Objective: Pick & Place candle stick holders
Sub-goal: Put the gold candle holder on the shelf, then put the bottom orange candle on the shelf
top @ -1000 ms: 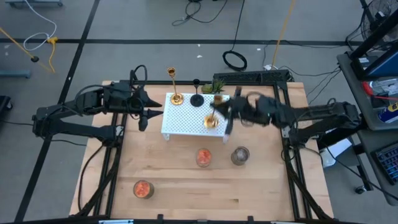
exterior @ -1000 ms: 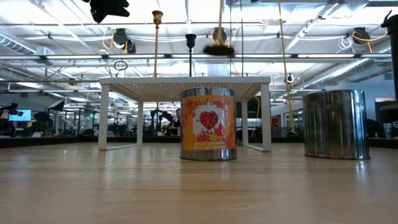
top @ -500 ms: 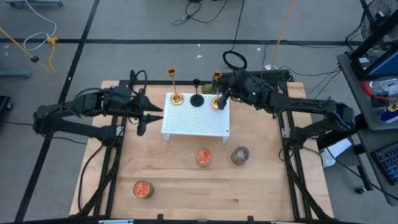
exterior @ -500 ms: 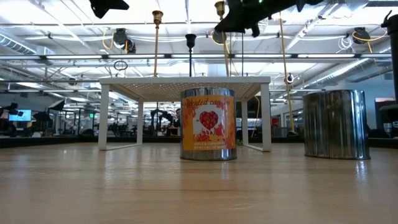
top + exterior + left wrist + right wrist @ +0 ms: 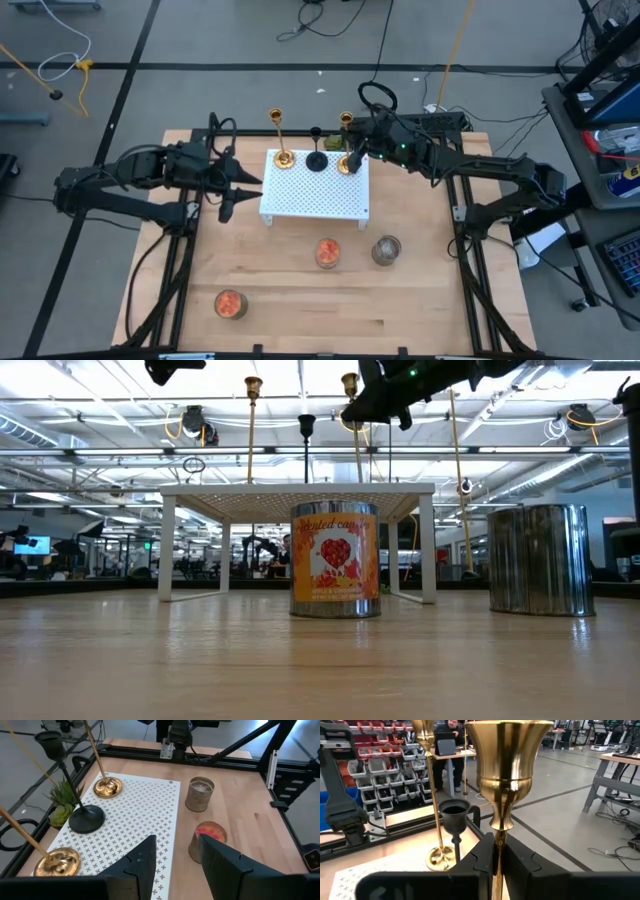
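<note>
Brass candlestick (image 5: 347,150) stands on the white rack (image 5: 315,195), upper centre, right pincer (image 5: 362,150) pinching its stem; placing seems underway, releasing likely next; left pincer (image 5: 235,190) waits spread.

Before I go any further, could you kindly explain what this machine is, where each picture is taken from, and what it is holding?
It is a robot with two dark arms at a wooden table. One camera looks down from above, one sits at tabletop height, and one rides on each wrist. A white perforated stand carries a gold candlestick and a short black candlestick. The right claw is shut on a second gold candlestick, its base on the stand. The left claw waits open beside the stand. Two orange candle jars and a silver tin sit nearer the front.
</note>
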Controlling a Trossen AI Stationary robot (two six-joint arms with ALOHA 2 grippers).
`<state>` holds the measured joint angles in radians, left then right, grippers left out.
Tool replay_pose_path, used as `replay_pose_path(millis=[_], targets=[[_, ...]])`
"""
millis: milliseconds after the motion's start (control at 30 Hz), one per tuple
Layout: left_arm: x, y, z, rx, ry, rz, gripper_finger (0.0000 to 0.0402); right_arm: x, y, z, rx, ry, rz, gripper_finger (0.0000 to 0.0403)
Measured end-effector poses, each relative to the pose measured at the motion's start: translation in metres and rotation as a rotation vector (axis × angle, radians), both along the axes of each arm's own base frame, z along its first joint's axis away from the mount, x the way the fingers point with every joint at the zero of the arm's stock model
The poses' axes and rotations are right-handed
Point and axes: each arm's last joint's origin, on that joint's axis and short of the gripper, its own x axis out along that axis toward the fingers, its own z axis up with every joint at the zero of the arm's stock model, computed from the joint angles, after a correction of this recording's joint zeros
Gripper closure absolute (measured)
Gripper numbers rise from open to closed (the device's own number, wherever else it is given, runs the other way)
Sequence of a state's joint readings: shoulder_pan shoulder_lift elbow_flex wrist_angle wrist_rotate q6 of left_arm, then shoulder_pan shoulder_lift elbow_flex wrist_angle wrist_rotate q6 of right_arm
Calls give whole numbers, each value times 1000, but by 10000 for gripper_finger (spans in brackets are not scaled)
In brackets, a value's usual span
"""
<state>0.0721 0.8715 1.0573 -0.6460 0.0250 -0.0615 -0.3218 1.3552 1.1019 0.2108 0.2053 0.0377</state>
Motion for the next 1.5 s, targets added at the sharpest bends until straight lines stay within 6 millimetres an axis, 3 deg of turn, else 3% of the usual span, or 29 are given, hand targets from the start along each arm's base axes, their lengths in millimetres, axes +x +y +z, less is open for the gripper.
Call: replay_pose_path(millis=[367, 633, 967, 1200, 1500], targets=[[0, -2, 0, -17, -1, -1, 250, 0, 0, -1, 2, 9, -1, 323], [0, -2, 0, -17, -1, -5, 250, -1, 0, -5, 3, 56, 0, 258], [0, -19, -1, 8, 11, -120, 250, -3, 0, -12, -10, 152, -49, 189], [-3, -33, -4, -39, 51, -150, 250, -5, 3, -20, 18, 237, -63, 169], [-19, -49, -22, -140, 277, -85, 250, -4, 24, -19, 16, 268, 0, 166]])
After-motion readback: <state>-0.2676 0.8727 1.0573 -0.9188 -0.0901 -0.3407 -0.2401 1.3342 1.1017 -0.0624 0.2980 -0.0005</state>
